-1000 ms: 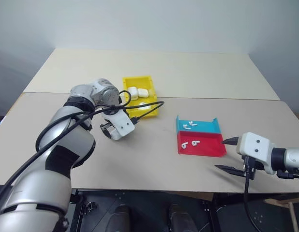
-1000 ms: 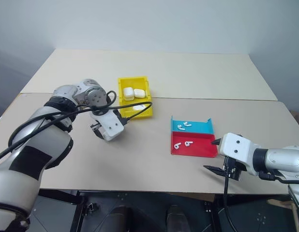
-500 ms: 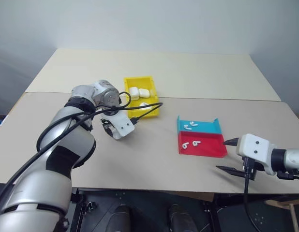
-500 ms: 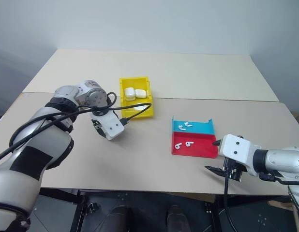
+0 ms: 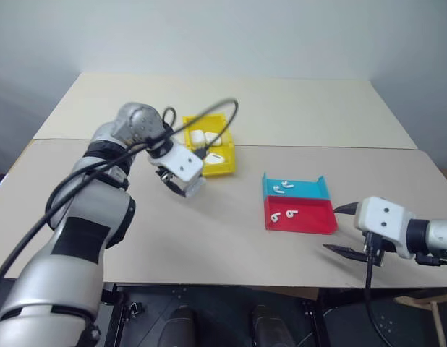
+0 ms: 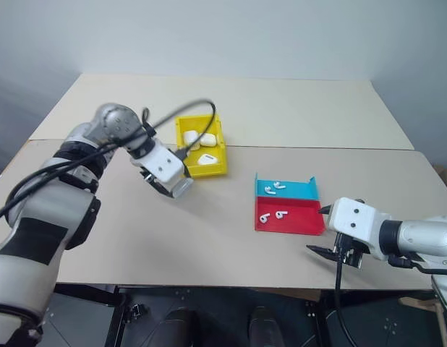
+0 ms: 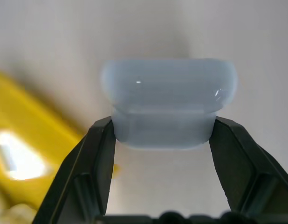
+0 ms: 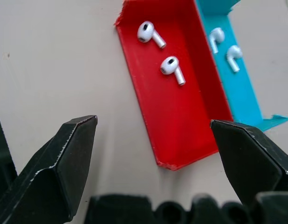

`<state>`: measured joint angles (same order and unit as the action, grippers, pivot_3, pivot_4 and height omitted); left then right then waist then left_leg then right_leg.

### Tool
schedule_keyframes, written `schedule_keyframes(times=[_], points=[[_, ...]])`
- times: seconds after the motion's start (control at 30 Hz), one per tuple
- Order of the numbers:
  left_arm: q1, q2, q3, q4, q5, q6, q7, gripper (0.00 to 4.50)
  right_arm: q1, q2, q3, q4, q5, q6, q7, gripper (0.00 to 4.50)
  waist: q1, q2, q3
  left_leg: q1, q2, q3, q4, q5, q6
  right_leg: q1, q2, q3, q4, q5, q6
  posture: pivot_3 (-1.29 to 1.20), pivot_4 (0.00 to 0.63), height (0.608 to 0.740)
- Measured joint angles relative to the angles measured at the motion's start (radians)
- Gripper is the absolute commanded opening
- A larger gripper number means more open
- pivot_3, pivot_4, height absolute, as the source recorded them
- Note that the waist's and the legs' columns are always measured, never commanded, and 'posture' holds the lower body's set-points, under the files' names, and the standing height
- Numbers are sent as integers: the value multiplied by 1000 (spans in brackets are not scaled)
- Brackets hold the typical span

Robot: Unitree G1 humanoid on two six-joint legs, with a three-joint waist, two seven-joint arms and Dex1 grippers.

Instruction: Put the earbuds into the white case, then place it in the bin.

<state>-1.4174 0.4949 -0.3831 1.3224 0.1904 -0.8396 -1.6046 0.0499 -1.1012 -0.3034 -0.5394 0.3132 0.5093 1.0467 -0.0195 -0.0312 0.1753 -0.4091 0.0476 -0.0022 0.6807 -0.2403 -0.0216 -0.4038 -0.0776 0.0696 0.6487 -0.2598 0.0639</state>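
Observation:
My left gripper (image 7: 165,125) is shut on the white case (image 7: 168,105), gripping its lower half with the wider half sticking out past the fingertips. It hangs above the table just in front of the yellow bin (image 5: 231,144), off its near left corner. Three more white cases (image 5: 205,137) lie in the bin. Two earbuds (image 8: 173,70) lie in the red half of a tray (image 5: 310,224), and two more earbuds (image 8: 225,45) lie in its blue half. My right gripper (image 5: 332,230) stands open near the table's front edge, just right of the tray.
The red and blue tray (image 6: 299,189) lies on the right half of the beige table (image 5: 223,231). A black cable (image 5: 209,116) from my left wrist arcs over the bin. A seam (image 5: 317,147) separates the near table from a second one behind.
My left gripper closed on the white case on the table, then lifted it and turned toward the yellow bin. The right gripper kept still.

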Motion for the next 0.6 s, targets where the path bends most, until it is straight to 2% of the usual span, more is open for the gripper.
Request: schedule_keyframes(times=[0.13, 0.2, 0.3, 0.33, 0.4, 0.5, 0.6], points=[[122, 20, 131, -199, -338, 217, -5, 2744, -88, -101, 1, -6, 63, 123, 28, 4500, -1, 2, -1, 1, 1, 0, 0, 0, 0, 1, 0, 0, 1, 0, 0, 0, 150, 740], [244, 52, 160, -380, -480, 350, -6, 2744, -138, -129, 14, -1, 82, 142, 47, 4500, -7, 4, -2, 1, 2, 0, -1, 0, 0, 1, 0, 0, 1, 0, 0, 0, 150, 740], [561, 89, 264, -811, -670, 639, 68, 2744, -249, -170, 101, 38, 86, 115, 103, 4500, -24, 5, -2, 1, 2, 0, -1, 0, 0, 0, 0, 1, 1, 0, 0, 0, 150, 740], [660, 86, 276, -933, -709, 715, 117, 2744, -273, -177, 126, 55, 80, 95, 122, 4500, -23, 5, -2, 1, 2, 0, 0, 0, 0, 0, 0, 0, 1, 0, 0, 0, 150, 740], [804, 85, 295, -1133, -753, 839, 226, 2744, -322, -186, 193, 92, 54, 55, 160, 4128, -20, 5, -2, 1, 2, 0, 1, 0, 0, 1, 0, 0, 1, 0, 0, 0, 150, 740], [933, 64, 333, -1358, -797, 916, 350, 2744, -396, -188, 301, 144, 2, -8, 220, 3265, -8, 5, -2, 3, 2, 0, 1, 0, 0, 2, 0, 0, 1, 0, 0, 0, 150, 740], [1020, 55, 334, -1504, -801, 969, 433, 2744, -513, -167, 404, 192, -58, -36, 265, 3265, -1, 7, -3, 4, 2, 1, 1, 0, 0, 2, 0, 0, 1, 0, -1, 0, 150, 740]])
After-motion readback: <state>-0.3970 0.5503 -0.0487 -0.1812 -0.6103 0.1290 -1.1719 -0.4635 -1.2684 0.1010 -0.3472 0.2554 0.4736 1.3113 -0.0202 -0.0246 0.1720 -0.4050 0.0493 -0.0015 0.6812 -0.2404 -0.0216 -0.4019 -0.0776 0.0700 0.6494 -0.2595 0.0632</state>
